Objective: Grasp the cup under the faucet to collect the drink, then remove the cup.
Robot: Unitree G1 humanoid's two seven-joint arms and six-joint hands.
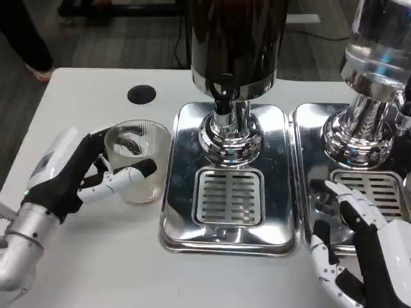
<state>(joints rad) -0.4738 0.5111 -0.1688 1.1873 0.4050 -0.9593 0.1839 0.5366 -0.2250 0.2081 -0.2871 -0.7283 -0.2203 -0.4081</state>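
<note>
White worktop fills most of the shot, with a round black hole near its back edge and grey carpet-looking floor beyond it. Over on the left, the clear ribbed cup is held upright just above the bare worktop, just beside the left edge of the chrome drip tray, so it's not under the faucet. The left robot hand is wrapped round the cup from its left side: a white-and-black finger lies across the front of it, black fingers go behind it, and the silver forearm runs off to the lower-left corner. Middle of the frame is the dark drink dispenser on its shiny base, slotted grate in front. A second dispenser with a clear tank sits to the right on its own tray. The right robot hand is at the lower right over that tray's front edge, fingers spread apart and pointing up-left, holding nothing.
</note>
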